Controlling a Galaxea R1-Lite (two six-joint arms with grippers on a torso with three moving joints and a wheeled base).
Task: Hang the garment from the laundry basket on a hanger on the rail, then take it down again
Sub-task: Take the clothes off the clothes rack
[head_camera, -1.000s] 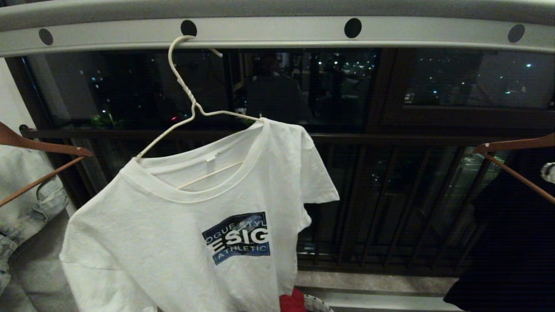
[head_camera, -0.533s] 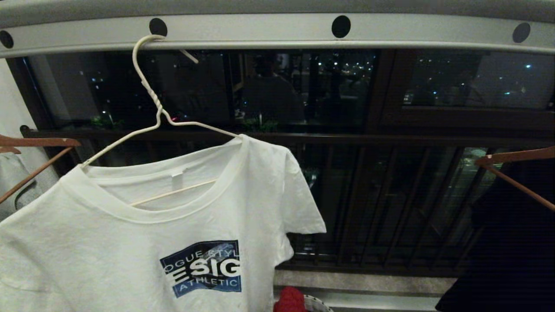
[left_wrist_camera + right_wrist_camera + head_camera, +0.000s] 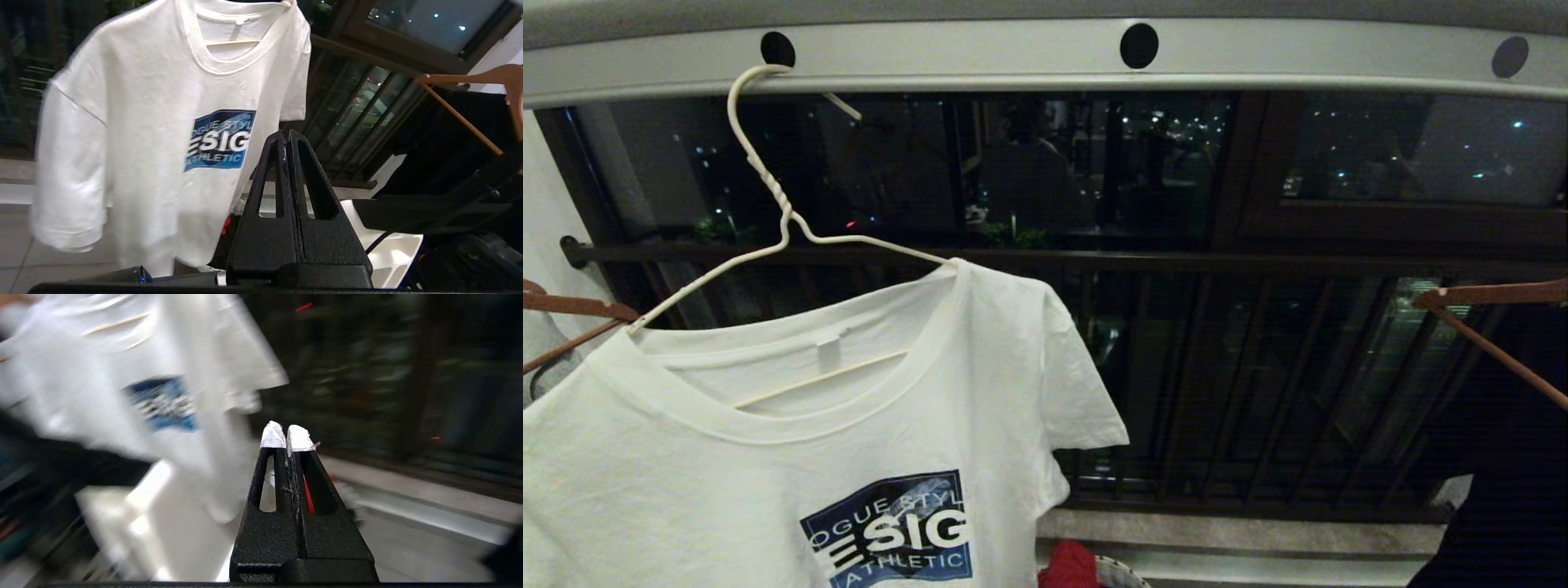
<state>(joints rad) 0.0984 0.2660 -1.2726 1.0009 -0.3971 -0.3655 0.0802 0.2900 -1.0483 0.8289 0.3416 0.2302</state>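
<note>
The garment point(image 3: 768, 457), a white T-shirt with a blue chest print, hangs askew on the thin white wire hanger point(image 3: 768, 175). The hanger's hook sits over the light-grey rail point(image 3: 1013, 57) by a black hole. Only a bit of the laundry basket's white rim point(image 3: 1119, 572) shows at the bottom edge, beside a red cloth point(image 3: 1068, 565). Neither gripper is in the head view. The left gripper point(image 3: 286, 132) is shut and empty, a little short of the garment point(image 3: 143, 122) and level with its print. The right gripper point(image 3: 287, 435) is shut and empty, apart from the blurred garment point(image 3: 102, 375).
Brown wooden hangers hang at the left point(image 3: 572, 310) and right point(image 3: 1494, 294), the right one bearing a dark garment point(image 3: 1503, 506). Behind the rail runs the dark balcony railing point(image 3: 1258, 265), with night windows beyond it. A white part of the robot's body point(image 3: 392, 253) lies below the left gripper.
In the head picture the rail's holes, the hanger and the garment have slid left, the garment also a little down, while the window and railing have stayed in place. The garment stays on the hanger on the rail.
</note>
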